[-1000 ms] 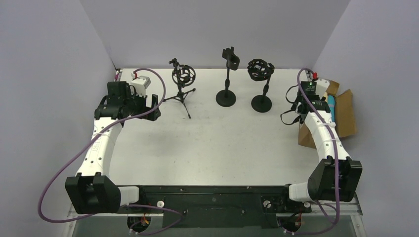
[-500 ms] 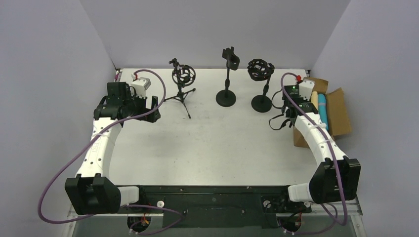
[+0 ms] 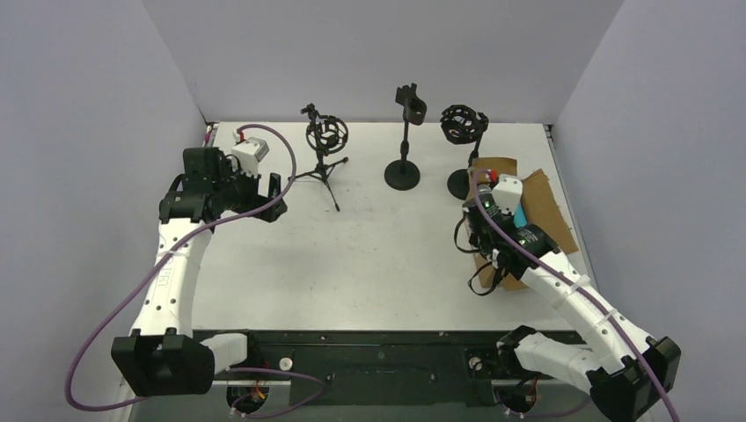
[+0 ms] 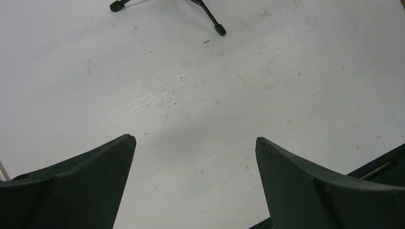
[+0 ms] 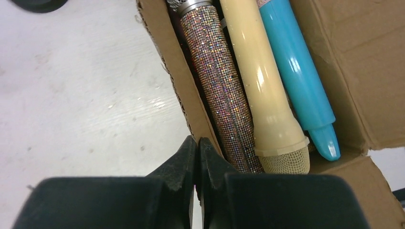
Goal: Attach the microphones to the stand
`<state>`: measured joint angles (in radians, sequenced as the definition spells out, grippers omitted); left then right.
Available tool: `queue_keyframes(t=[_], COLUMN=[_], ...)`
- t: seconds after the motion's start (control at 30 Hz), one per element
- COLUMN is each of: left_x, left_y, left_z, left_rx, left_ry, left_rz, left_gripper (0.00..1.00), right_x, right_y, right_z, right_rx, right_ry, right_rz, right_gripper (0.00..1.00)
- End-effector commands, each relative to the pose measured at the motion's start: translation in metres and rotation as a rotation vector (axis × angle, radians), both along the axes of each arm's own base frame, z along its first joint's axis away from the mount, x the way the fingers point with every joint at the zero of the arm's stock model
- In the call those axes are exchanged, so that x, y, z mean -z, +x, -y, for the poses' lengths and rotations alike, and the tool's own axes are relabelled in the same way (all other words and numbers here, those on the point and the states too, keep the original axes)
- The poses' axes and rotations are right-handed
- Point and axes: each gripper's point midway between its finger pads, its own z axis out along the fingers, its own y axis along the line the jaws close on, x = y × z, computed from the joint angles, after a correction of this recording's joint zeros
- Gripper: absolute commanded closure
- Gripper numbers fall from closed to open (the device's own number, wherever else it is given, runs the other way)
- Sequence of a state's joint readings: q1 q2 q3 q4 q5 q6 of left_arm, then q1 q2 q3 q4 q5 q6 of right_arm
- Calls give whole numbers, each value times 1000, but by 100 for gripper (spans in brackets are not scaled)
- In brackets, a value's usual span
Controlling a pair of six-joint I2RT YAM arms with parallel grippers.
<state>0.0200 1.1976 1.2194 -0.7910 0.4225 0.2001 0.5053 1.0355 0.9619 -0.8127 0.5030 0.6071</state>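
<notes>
Three microphones lie side by side in a cardboard box (image 5: 356,52): a glittery one (image 5: 219,86), a cream one (image 5: 262,81) with a mesh head, and a teal one (image 5: 298,71). My right gripper (image 5: 197,141) is shut on the box's left wall, at its near corner. From above, that right gripper (image 3: 483,243) and the box (image 3: 547,204) sit right of the table's middle. The stands are at the back: a tripod (image 3: 326,145), a clip stand (image 3: 405,141) and a shock-mount stand (image 3: 464,132). My left gripper (image 3: 273,193) hovers open and empty over bare table (image 4: 193,140).
Two tripod legs reach into the top of the left wrist view. The box now lies just in front of the round base (image 3: 457,183) of the shock-mount stand. Grey walls close in the table on three sides.
My right gripper closed on the box wall and pulled the box left and nearer, from the table's right edge toward the middle. The left arm barely shifted.
</notes>
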Motion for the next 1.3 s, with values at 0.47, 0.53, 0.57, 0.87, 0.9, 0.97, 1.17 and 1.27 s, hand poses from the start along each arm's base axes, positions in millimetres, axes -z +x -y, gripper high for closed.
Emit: queue_keyframes(t=[0.47,0.53,0.57,0.87,0.9,0.97,1.17,1.27], left_x=[-37,-39,-38,-32,-32,-32,-34,-36], left_y=[-16,-20,-23,-44,-46,-48,-46,-41], left_z=[10,10,11,6,6,7,4,2], left_rx=[66,70,73,73,72,73,51,36], left_ry=[-5,-7,-7,25,24,21,30,32], left_rz=[100,95,83,75,74,70,79,84], left_gripper=[4,4,4,4,4,4,4,4], right_x=[-62,-81,-89,-87,-86,-83,-61,-53], right_y=[-30,-29,-28,-42,-44,-47,-51,-53], right_z=[-242,-276,-296,-361,-364,-373,-398,-406], right_rx=[-394,-452,-488,-677,-700,-740,-837,-875], right_ry=[242,237,239,256,262,283,319,311], right_rz=[113,130,135,77,66,48,-45,-76], right_gripper=[100,100,100,100,100,96,83,62])
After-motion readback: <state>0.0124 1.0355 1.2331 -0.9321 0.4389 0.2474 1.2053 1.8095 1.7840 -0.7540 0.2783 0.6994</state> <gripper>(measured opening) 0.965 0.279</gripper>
